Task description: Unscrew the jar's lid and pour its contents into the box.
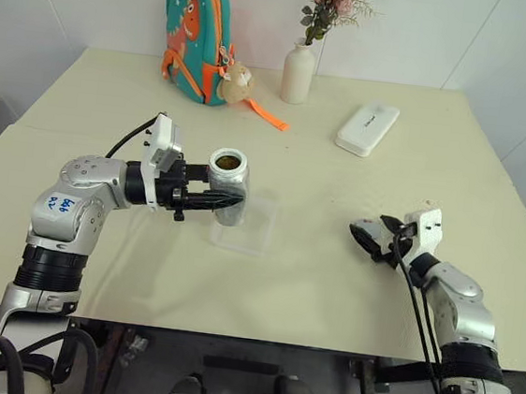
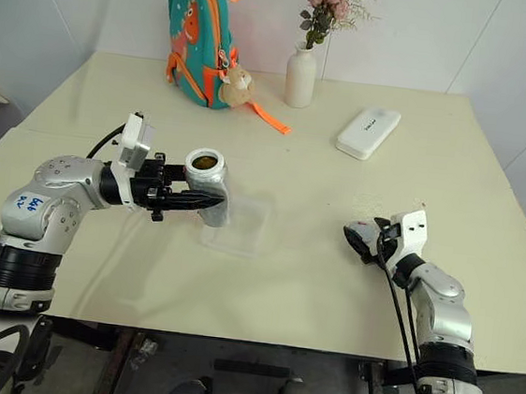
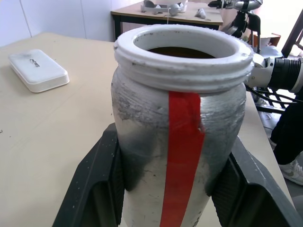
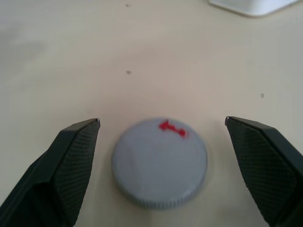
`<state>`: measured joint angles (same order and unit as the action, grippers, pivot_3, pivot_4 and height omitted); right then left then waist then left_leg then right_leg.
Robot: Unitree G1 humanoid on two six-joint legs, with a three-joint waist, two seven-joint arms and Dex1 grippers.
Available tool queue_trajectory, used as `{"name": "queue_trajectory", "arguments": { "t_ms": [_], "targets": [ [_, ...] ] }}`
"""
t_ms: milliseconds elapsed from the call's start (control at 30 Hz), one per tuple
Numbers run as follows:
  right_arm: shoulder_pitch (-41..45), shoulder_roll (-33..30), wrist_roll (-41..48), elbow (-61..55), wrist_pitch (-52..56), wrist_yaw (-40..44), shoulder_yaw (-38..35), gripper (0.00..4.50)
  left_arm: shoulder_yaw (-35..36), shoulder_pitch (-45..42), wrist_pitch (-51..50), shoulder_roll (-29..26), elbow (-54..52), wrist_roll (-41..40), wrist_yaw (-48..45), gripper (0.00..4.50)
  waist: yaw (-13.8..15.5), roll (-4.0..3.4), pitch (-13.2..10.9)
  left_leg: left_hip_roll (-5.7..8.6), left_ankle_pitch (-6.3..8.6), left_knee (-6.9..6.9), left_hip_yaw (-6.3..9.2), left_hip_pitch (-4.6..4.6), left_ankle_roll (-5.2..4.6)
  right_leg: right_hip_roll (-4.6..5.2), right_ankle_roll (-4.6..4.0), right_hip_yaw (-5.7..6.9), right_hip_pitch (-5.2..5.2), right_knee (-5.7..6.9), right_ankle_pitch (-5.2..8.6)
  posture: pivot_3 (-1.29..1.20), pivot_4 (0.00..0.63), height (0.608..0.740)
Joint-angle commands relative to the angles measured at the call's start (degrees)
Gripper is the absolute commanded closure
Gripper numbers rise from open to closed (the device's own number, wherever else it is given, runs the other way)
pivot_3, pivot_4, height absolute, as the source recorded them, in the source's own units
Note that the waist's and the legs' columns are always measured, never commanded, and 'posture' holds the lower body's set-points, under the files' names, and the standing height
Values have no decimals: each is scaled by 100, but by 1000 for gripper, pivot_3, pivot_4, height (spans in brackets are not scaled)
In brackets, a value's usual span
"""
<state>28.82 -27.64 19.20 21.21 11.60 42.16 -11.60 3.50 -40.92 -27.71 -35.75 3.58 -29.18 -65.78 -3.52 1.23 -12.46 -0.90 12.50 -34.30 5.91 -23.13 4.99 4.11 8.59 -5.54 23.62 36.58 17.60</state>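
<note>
White walls back a wide cream table [image 1: 329, 289] seen from above. At its far edge lean a teal and orange child's backpack [image 1: 197, 35] with a small plush toy, a white bottle-shaped vase [image 1: 298, 73] of pink flowers, and, to the right of that, a flat white oblong case [image 1: 367, 128]. Near the middle, the left gripper [image 1: 230, 199] reaches in level from the left, its two black fingers clamped around a small silvery cylindrical jar [image 1: 229, 184] with a red stripe down its side. That jar stands upright with its white threaded mouth uncovered, and brown contents [image 1: 229, 162] show inside. Just behind and beside the jar, a small shallow clear plastic box [image 1: 246, 225] with rounded corners lies on the table. Well apart, toward the right edge, the right gripper [image 4: 162, 127] rests low with its jaws spread wide. Between those fingers, touching neither, a round pale grey lid [image 4: 160, 162] with a small red mark lies flat on the table.
</note>
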Motion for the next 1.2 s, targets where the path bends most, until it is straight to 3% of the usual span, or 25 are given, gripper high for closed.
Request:
{"name": "queue_trajectory", "arguments": {
  "t_ms": [33, 267, 433, 833, 1000, 1133, 1200],
  "targets": [
    [517, -279, 581, -1046, 581, 426, -27, 58, 220, -128, 51, -101, -22, -95, 53, 2569, -5, 0, 0, -1, 0, 0, 0, 1, 0, -1, 0, 0, 0, 1, 0, 0, 150, 740],
    [937, -936, 1534, -3083, 2246, 1338, 640, 58, 377, -241, 182, -314, 157, -4, 148, 2569, 33, 1, 0, -3, 1, 4, 6, -3, -1, -5, 0, 3, -1, -8, 1, 0, 150, 740],
    [902, -1295, 2106, -3953, 2879, 1616, 670, 58, 458, -140, 428, -604, 151, 233, 248, 2569, 53, 1, 0, -1, 5, 3, 5, -9, -2, -2, 0, 2, -1, -20, 1, 0, 150, 740],
    [421, -1066, 1833, -4027, 2559, 1284, 866, 58, 88, 158, 1168, -417, -107, 1372, 1512, 2569, 39, 3, 1, -1, 5, -6, 4, -8, -3, -3, 2, 1, -3, -14, 0, 0, 150, 740],
    [487, -875, 1681, -3763, 2386, 1134, 839, 58, -354, -38, 2300, -322, 203, 2680, 2535, 2569, 57, 5, 0, -1, 5, -10, 4, -8, -3, -2, 2, 1, -4, -13, -1, 0, 150, 740],
    [465, -733, 1548, -3642, 2248, 1065, 904, 58, -1057, -218, 3955, -432, 455, 4461, 3725, 2569, 79, 5, 0, 0, 5, -14, 4, -8, -3, -3, 4, 1, -4, -13, -3, 0, 150, 740],
    [469, -651, 1548, -3620, 2247, 998, 884, 58, -1513, -409, 4932, -746, 568, 5821, 4644, 2569, 94, 6, 0, 1, 5, -13, 3, -10, -3, -2, 5, 0, -4, -15, -3, 0, 150, 740]
  ]
}}
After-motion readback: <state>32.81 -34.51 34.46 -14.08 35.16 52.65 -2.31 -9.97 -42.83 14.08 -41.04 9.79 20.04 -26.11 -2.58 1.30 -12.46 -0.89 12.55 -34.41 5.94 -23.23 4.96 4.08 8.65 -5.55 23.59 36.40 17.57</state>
